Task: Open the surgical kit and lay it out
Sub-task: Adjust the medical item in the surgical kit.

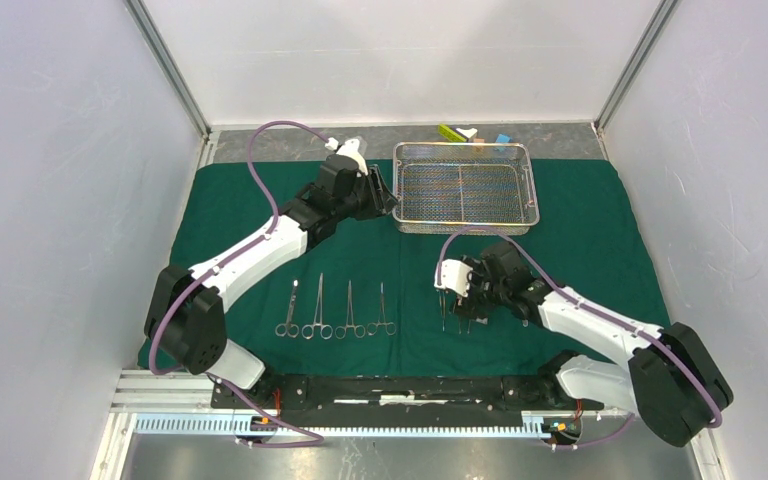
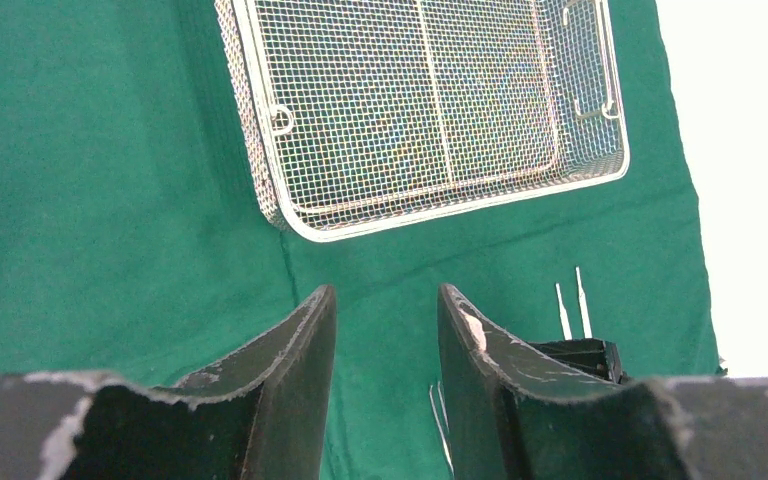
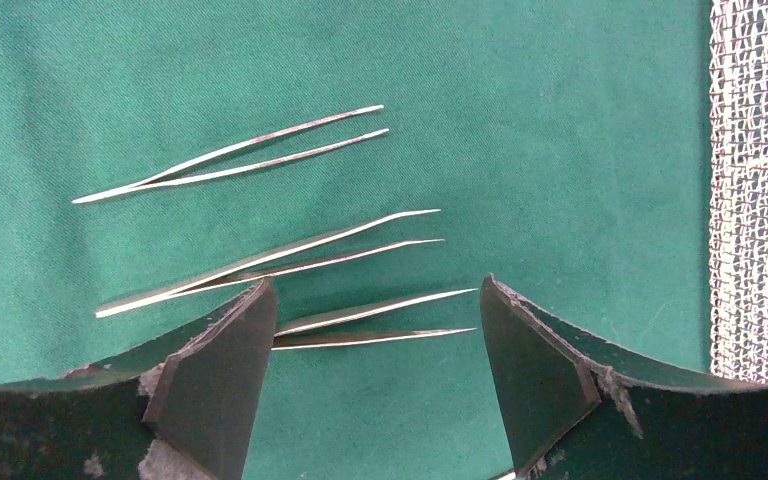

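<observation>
The right gripper (image 3: 375, 300), jaws apart, hangs over three tweezers (image 3: 260, 255) on one green cloth (image 1: 600, 260) nearer than the single tray (image 1: 460, 145), with four clamps (image 1: 335, 312) near-left of it and the left gripper (image 2: 385, 300), also apart and empty, at its left end.

From above I see the green drape (image 1: 240, 200) spread flat on the worktop (image 1: 260, 145), with the wire-mesh tray (image 1: 460, 146) toward its far edge. Four ring-handled clamps (image 1: 317, 310) lie side by side near the front, rings toward the arm bases. My left tool (image 1: 388, 197) sits at the tray's left end. My right tool (image 1: 457, 300) hangs over slim tweezers (image 1: 444, 312), which it partly hides. Small coloured blocks (image 1: 457, 132) lie beyond the tray.
</observation>
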Controlling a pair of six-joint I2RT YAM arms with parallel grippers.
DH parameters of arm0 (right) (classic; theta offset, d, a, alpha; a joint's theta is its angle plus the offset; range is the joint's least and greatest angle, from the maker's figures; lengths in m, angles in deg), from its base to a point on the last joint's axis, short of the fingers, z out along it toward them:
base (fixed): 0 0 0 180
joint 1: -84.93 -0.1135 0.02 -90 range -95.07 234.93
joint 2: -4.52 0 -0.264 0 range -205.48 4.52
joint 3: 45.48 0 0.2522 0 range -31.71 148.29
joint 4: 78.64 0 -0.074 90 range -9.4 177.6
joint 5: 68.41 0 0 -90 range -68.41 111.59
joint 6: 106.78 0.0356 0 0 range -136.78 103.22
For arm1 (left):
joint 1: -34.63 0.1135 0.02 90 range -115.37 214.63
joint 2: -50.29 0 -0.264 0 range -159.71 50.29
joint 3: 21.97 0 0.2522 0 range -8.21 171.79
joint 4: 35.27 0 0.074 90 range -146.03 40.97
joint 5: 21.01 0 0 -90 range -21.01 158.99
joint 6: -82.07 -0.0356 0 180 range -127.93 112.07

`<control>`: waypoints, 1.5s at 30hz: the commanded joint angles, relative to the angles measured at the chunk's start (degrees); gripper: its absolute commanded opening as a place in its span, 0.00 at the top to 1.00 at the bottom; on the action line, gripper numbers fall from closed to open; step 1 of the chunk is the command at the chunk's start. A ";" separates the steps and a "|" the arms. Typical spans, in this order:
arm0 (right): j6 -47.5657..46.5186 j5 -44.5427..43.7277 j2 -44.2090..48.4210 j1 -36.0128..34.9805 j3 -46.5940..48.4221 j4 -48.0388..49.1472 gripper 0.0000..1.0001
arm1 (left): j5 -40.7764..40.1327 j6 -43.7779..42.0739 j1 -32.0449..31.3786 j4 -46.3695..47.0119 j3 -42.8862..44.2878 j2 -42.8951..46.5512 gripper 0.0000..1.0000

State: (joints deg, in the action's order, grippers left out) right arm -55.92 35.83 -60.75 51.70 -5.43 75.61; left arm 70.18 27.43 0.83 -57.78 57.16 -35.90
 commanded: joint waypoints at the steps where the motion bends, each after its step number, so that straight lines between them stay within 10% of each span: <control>1: -1.71 -0.89 1.70 -1.07 2.41 -0.82 0.18 | 1.02 2.20 0.57 2.69 -0.06 0.33 0.51; 45: -4.46 -2.63 2.57 -6.54 0.23 -5.26 0.18 | 2.83 4.10 1.79 3.39 0.14 -0.30 0.45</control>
State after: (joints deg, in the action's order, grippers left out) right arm -59.61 32.00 -58.52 45.55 -6.24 72.18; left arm 72.39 29.42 2.21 -56.99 57.05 -36.05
